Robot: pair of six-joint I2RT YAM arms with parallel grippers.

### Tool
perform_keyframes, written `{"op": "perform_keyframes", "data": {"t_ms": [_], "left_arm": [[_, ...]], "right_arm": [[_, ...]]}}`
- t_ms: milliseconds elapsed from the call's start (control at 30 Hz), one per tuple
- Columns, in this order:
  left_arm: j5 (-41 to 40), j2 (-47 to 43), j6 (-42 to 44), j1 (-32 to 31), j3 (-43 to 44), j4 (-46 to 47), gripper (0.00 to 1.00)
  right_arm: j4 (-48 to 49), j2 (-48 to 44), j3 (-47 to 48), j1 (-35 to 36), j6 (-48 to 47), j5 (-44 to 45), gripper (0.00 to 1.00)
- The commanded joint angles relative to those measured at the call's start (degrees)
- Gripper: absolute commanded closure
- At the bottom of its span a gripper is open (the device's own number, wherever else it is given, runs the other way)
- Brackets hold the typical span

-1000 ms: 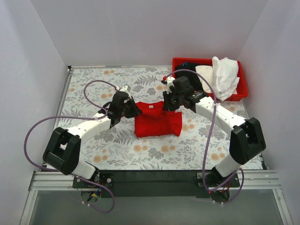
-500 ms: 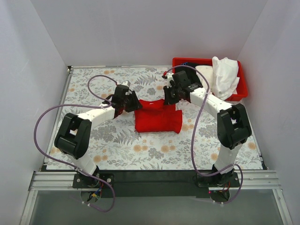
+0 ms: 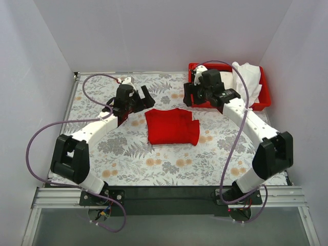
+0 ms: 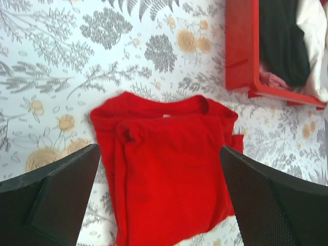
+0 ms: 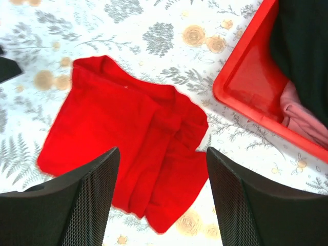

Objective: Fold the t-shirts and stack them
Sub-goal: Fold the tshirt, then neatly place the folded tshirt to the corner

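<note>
A bright red t-shirt [image 3: 171, 126] lies folded on the floral table, neck edge toward the far side. It also shows flat in the left wrist view as the red t-shirt [image 4: 164, 169] and in the right wrist view as the red t-shirt [image 5: 123, 138]. My left gripper [image 3: 142, 100] hovers off its far left corner, open and empty, jaws wide over the cloth [image 4: 160, 197]. My right gripper [image 3: 190, 96] hangs off the far right corner, also open and empty [image 5: 161, 197]. White [image 3: 247, 82], cream [image 3: 224, 78] and black [image 4: 279, 41] t-shirts sit in the bin.
The red plastic bin [image 3: 266, 100] stands at the far right corner of the table, close behind my right gripper; its rim [image 5: 241, 97] shows in the right wrist view. Purple cables loop over both arms. White walls close in the table on three sides.
Both grippers were shut at the red t-shirt's far edge; they have opened, let go and drawn up and back toward the far side. The shirt stays folded on the table.
</note>
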Motion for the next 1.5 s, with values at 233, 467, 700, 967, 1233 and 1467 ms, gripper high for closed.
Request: {"op": "perform_keyframes", "data": {"t_ms": [233,467,700,967,1233,1467], "left_arm": [[9.4,-7.7,-1.4,0.1,-14.7,2.6,0.03],[14.7,-5.8,-3.6,0.0,-19.7,8.7,0.02],[16.7,-1.5,-5.2,0.0,-21.3,12.9,0.02],[15.3,0.8,-5.2,0.1,-22.5,14.0,0.02],[18.5,4.3,-8.8,-1.2,-25.2,22.8,0.02],[18.4,9.4,-12.0,-4.8,-24.2,27.7,0.03]], "right_arm": [[10.7,-9.5,-18.8,2.8,3.9,-6.1,0.38],[14.3,-4.1,-21.8,4.9,5.7,-3.7,0.39],[14.4,3.1,-23.3,4.9,6.3,1.7,0.4],[14.3,7.2,-24.3,5.0,6.4,4.6,0.41],[16.2,9.2,-26.5,5.1,6.7,0.9,0.43],[16.9,8.8,-27.0,6.3,7.1,-0.4,0.43]]}}
